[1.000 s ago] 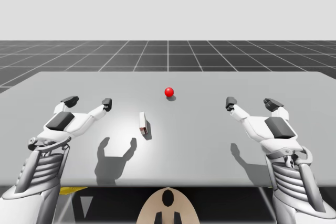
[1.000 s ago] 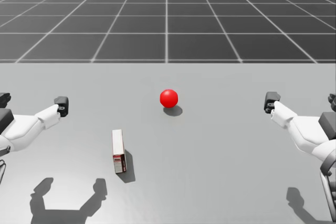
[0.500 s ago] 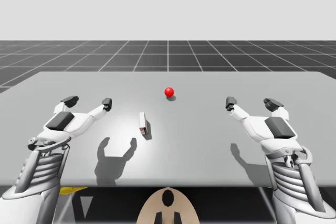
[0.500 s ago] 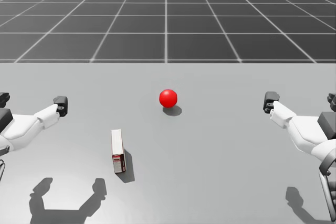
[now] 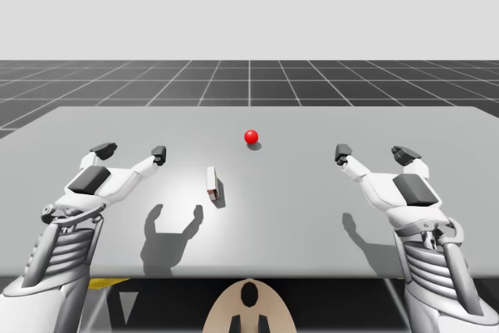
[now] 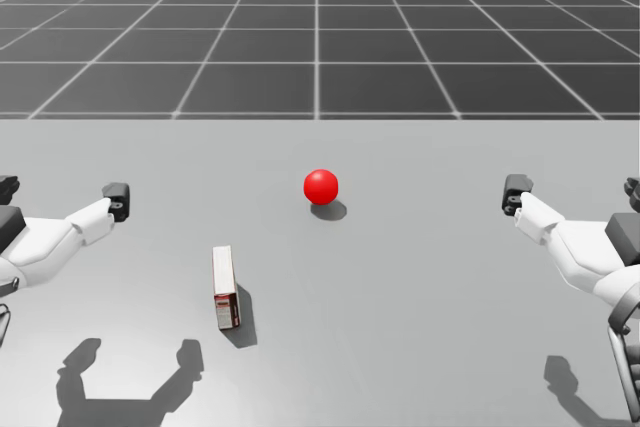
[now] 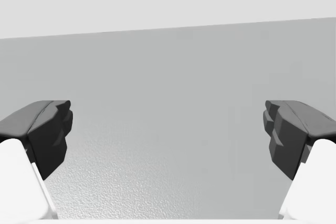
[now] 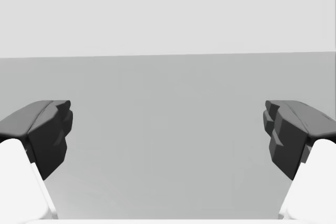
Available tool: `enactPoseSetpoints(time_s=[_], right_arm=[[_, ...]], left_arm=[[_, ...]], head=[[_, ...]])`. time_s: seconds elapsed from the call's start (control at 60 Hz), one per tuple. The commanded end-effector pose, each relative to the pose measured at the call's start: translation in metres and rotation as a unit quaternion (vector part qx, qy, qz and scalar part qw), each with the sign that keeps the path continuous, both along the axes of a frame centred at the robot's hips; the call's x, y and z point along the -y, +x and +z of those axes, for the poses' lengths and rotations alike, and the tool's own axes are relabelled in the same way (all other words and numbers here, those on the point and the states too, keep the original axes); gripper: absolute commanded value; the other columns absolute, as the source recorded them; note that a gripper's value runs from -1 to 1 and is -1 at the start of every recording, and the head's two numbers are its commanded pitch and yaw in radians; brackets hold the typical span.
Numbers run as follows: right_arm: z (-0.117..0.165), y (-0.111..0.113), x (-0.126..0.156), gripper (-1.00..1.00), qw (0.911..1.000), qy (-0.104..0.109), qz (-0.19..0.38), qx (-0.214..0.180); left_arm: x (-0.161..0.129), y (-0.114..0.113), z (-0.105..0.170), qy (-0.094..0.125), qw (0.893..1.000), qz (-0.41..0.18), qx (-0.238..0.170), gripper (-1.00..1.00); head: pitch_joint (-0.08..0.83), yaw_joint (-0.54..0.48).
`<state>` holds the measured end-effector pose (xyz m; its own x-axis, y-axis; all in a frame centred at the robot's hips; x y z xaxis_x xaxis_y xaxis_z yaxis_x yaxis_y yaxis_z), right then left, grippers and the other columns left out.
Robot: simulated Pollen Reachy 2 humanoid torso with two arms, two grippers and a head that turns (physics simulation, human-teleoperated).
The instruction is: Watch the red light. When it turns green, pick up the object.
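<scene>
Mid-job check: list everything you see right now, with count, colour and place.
light: 1, red sphere, on the table, mid-width, farther from me than the box.
box: 1, narrow, white with a red-marked end, on the table, nearer my left tool.
table: 1, grey, under everything.
floor: 1, dark grid, beyond the table.
left tool: 1, white with dark fingertips, open, above the table.
right tool: 1, same colours, open, above the table.

My left arm (image 5: 58, 251) and right arm (image 5: 437, 259) show grey ribbed coils inside slim silver struts. Glossy white shells cover the wrists, each with a dark grey panel (image 5: 92, 179). The left gripper (image 5: 131, 150) and right gripper (image 5: 373, 151) have white fingers (image 5: 140, 168) tipped with blocky dark pads (image 7: 50, 135).
</scene>
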<state>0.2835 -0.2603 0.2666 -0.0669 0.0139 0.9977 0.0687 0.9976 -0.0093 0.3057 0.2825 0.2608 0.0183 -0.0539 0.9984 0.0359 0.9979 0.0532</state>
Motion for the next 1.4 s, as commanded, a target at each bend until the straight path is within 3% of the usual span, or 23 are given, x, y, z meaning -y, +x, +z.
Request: enactPoseSetpoints(time_s=[0.017, 0.55, 0.833, 0.983, 1.067, 1.2, 1.3, 1.333, 1.4], right_arm=[[0.000, 0.000, -0.001, -1.00, 1.0000, 0.000, 0.000, 0.000], [-0.001, 0.000, -0.001, -1.00, 1.0000, -0.002, 0.000, -0.001], [-0.002, 0.000, -0.002, -1.00, 1.0000, -0.003, 0.001, -0.003], [-0.002, 0.000, -0.002, -1.00, 1.0000, -0.004, 0.000, -0.004], [-0.003, 0.001, -0.003, -1.00, 1.0000, -0.005, 0.001, -0.004], [-0.003, 0.001, -0.002, -1.00, 1.0000, -0.006, -0.003, -0.003], [-0.005, 0.002, -0.003, -1.00, 0.9999, -0.009, -0.002, -0.004], [-0.005, 0.002, -0.003, -1.00, 0.9999, -0.010, -0.003, -0.005], [-0.006, 0.003, -0.003, -1.00, 0.9999, -0.011, -0.003, -0.006]], left_arm=[[0.000, 0.000, 0.000, 0.000, 1.000, 0.000, 0.000, -1.00], [0.000, -0.001, 0.000, 0.000, 1.000, -0.001, 0.001, -1.00], [0.001, 0.000, -0.001, 0.002, 1.000, -0.002, -0.002, -1.00], [0.003, -0.001, 0.000, 0.000, 1.000, -0.008, -0.004, -1.00], [0.008, -0.004, 0.002, -0.007, 1.000, -0.025, -0.008, -1.00], [0.027, -0.025, 0.006, -0.070, 0.994, -0.071, -0.037, -1.00], [0.048, -0.047, 0.007, -0.064, 0.993, -0.095, -0.042, -1.00], [0.055, -0.051, 0.007, -0.057, 0.995, -0.075, -0.043, -1.00], [0.071, -0.068, -0.001, -0.066, 0.992, -0.102, -0.041, -1.00]], head=[[0.445, -0.01], [0.480, 0.01], [0.606, 0.17], [0.632, 0.20], [0.636, 0.20], [0.632, 0.19], [0.632, 0.19], [0.632, 0.19], [0.633, 0.19]])
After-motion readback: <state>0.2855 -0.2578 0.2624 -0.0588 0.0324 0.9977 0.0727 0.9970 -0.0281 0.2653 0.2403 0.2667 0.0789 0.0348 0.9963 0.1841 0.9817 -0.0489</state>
